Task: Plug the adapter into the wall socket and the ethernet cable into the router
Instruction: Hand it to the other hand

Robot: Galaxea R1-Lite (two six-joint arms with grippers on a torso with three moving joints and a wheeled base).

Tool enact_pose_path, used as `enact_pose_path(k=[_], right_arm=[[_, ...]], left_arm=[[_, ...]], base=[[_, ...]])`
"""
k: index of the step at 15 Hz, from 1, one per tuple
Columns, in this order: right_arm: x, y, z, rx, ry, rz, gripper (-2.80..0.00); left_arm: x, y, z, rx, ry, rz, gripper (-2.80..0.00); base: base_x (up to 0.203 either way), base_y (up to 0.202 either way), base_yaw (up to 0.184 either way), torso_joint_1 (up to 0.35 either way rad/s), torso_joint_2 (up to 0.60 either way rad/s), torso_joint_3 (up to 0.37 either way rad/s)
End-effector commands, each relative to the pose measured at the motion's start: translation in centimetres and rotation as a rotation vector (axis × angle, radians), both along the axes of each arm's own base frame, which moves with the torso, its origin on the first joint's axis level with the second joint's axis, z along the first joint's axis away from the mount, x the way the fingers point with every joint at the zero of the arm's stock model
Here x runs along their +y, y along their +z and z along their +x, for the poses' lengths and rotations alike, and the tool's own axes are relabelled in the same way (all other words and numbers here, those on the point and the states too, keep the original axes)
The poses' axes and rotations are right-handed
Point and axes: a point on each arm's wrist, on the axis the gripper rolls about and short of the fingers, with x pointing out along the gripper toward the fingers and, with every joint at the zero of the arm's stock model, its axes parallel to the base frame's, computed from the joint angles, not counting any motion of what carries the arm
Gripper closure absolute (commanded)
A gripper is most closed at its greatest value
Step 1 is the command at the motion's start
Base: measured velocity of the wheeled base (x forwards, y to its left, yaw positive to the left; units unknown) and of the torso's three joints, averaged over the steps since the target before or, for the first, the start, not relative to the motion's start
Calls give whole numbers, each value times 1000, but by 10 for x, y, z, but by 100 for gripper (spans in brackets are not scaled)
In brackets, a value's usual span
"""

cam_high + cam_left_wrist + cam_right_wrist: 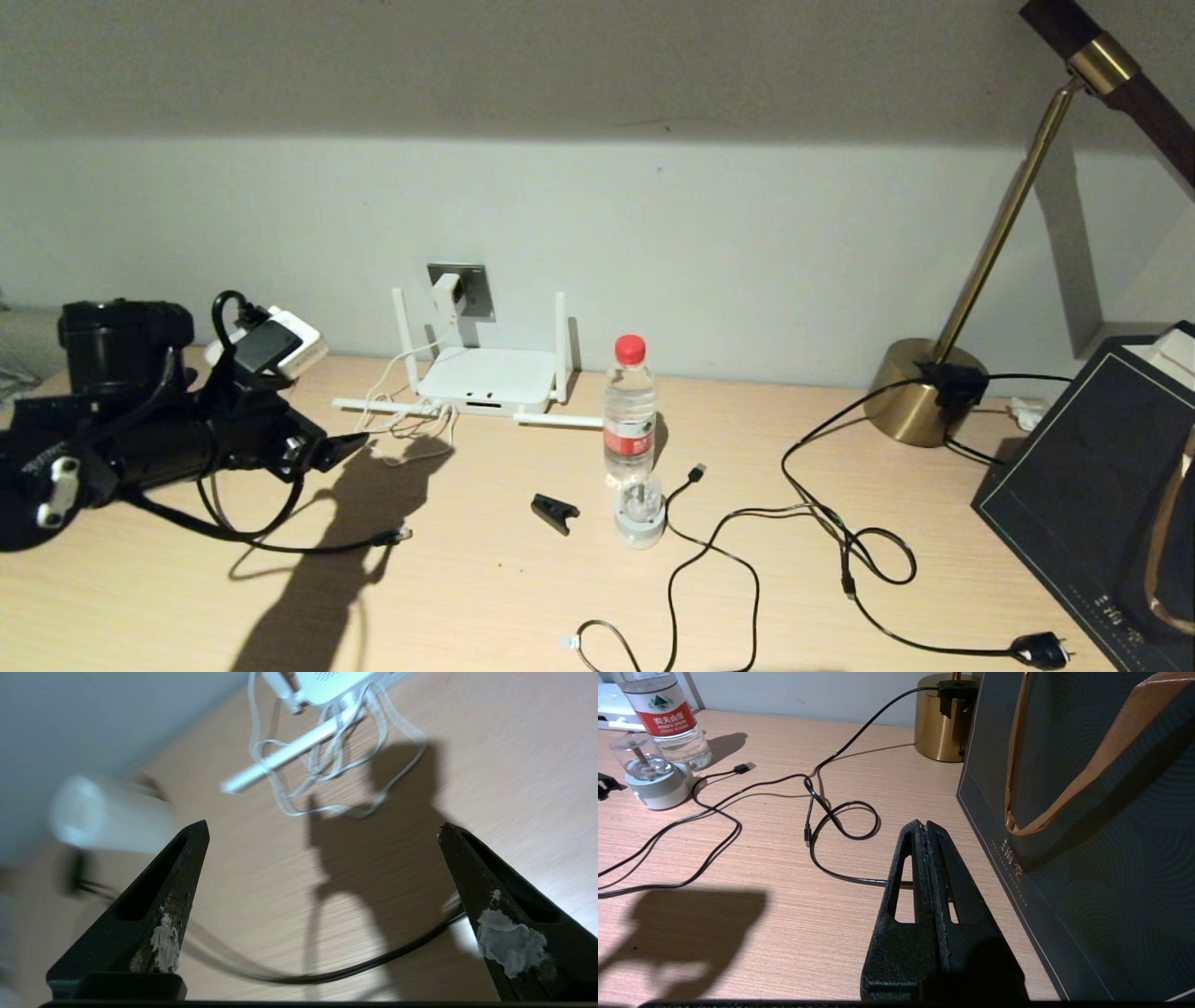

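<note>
The white adapter [448, 297] sits in the grey wall socket [474, 287], and its thin white cord [411, 425] hangs down into a tangle beside the router [485, 378]. The router lies flat below the socket with its antennas spread. The black ethernet cable [280, 546] loops over the table at the left and ends in a clear-tipped connector [401, 535]. My left gripper [327, 450] hovers above that loop, open and empty [323, 824], with the ethernet cable [327, 977] on the wood beneath it. My right gripper [927, 826] is shut and empty beside the dark bag.
A water bottle [629, 411], a small domed white gadget [640, 513] and a black clip [555, 511] stand mid-table. A thin USB cable [695, 560] and the lamp cord [850, 560] with its plug [1041, 649] snake to the right. The brass lamp base [924, 392] and dark bag [1102, 485] fill the right.
</note>
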Motion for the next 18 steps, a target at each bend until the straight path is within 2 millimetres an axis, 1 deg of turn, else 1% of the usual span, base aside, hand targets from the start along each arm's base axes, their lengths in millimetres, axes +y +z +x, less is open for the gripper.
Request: enact_pose_path(k=[1, 2, 3, 4, 6, 7, 9, 12, 13, 15, 18], right_arm=[[0, -2, 1, 8, 0, 0, 0], [0, -2, 1, 8, 0, 0, 0], [0, -2, 1, 8, 0, 0, 0], [0, -2, 1, 8, 0, 0, 0], [0, -2, 1, 8, 0, 0, 0], [0, -2, 1, 8, 0, 0, 0], [0, -2, 1, 8, 0, 0, 0], [0, -2, 1, 8, 0, 0, 0], [0, -2, 1, 8, 0, 0, 0], [0, -2, 1, 8, 0, 0, 0], [0, -2, 1, 8, 0, 0, 0]], left_arm=[[5, 18, -10, -61, -130, 332, -280], [6, 22, -15, -72, -172, 433, -280], [6, 20, -21, -69, -212, 515, -280], [4, 10, -29, -38, -250, 558, -280], [-3, -17, -43, 13, -313, 591, -280], [-7, -29, -45, 7, -322, 605, -280], [-11, -55, -41, -5, -319, 622, -280], [-19, -78, -38, -59, -321, 637, -280], [-21, -83, -40, -48, -331, 641, -280], [-25, -86, -42, -24, -305, 663, -280], [-25, -94, -35, -25, -260, 682, -280]], base=[[0, 0, 0, 0, 0, 0], [0, 0, 0, 0, 0, 0], [0, 0, 0, 0, 0, 0], [0, 0, 0, 0, 0, 0], [0, 0, 0, 0, 0, 0], [0, 0, 0, 0, 0, 0], [0, 0, 0, 0, 0, 0], [0, 0, 0, 0, 0, 0], [0, 0, 0, 0, 0, 0], [0, 0, 0, 0, 0, 0], [0, 0, 0, 0, 0, 0]])
